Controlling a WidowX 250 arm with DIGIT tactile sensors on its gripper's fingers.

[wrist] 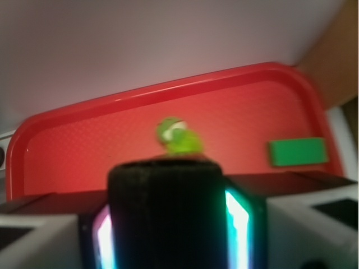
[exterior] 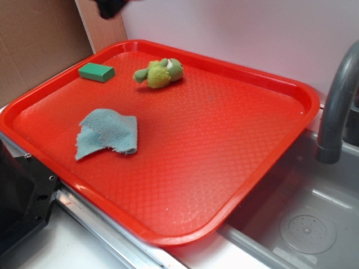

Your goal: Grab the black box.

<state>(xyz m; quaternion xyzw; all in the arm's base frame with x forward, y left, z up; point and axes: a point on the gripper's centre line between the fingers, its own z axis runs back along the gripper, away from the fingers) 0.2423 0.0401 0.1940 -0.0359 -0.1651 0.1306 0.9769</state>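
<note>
Black box (wrist: 165, 202): we see it in the wrist view only, as a dark block with a rounded top. It stands between the two lit inner faces of the gripper, in front of the red tray and not lying on it.
Gripper (wrist: 166, 238): its two sides are pressed against the black box, one on each flank, so it is clamped on the box. In the exterior view only a dark shape (exterior: 111, 7) shows at the top edge, above the far left corner of the tray; we cannot tell whether this is gripper or box.
Red tray (exterior: 305, 92) (wrist: 84, 151): it lies flat, and its near right corner reaches over the sink.
Green block (exterior: 96, 72) (wrist: 297, 152): on the tray, near the far left corner, lying flat.
Plush toy (exterior: 160, 73) (wrist: 178, 137): green and yellow, on the tray near its far rim, just beside the green block but apart from it.
Cloth (exterior: 106, 133): blue-grey and crumpled, on the left half of the tray, well apart from the toy.
Faucet (exterior: 336, 106): grey, curved, just beyond the right rim of the tray.
Sink (exterior: 314, 224): grey basin below the right side of the tray.
</note>
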